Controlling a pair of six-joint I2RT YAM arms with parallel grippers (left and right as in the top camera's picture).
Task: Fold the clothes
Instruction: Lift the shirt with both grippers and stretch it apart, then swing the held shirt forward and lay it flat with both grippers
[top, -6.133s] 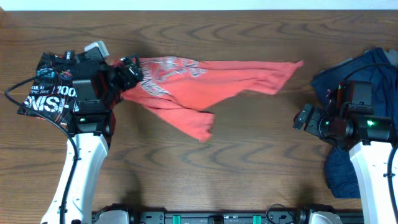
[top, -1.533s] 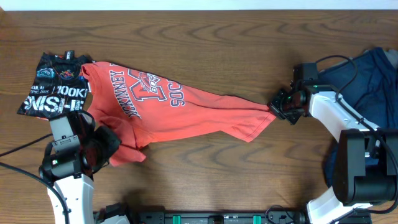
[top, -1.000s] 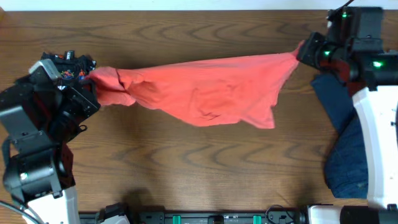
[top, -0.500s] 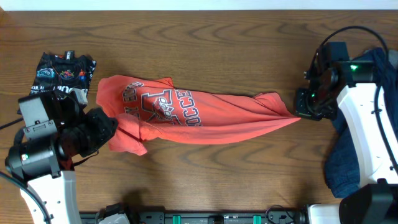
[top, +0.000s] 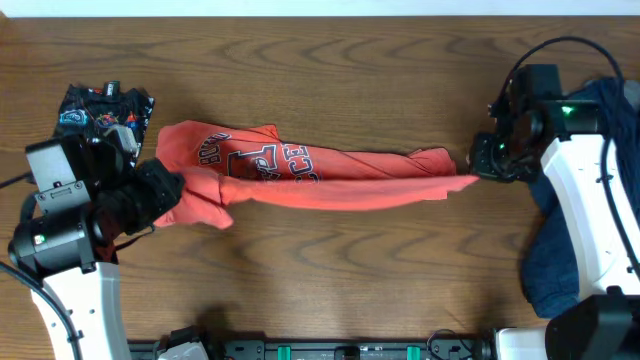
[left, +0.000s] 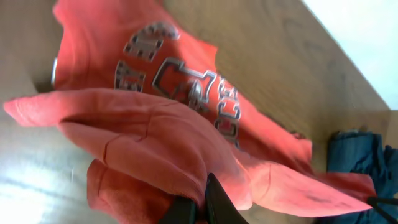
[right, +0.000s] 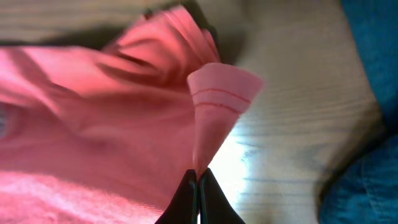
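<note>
Left end effector: fingers closed tight on a bunched handful of the coral-red T-shirt at its left end (in the left wrist view the 2 dark fingertips sit pressed together with fabric heaped over them). Right end effector: fingers pinched nearly flush, with a thin stitched hem corner of the same shirt caught between them and standing up as a small cone in the right wrist view. T-shirt: drawn out as a long, narrow, wrinkled band between the 2 end effectors, running left to right across the middle of the counter; wider and rumpled at the left, tapering to a point at the right; whether its middle rests on the wood or hangs just above it cannot be told. Chest lettering: white with navy outline, face up on the left half, partly folded under so that no word reads whole. Black graphic-print tee: crumpled at the far left of the counter, partly hidden by the left arm, near the shirt's left end. Navy-blue garment: heaped at the right edge, under and beside the right arm, just beyond the pinched corner. Counter: dark wood grain. 1 black cable loops over the right arm.
</note>
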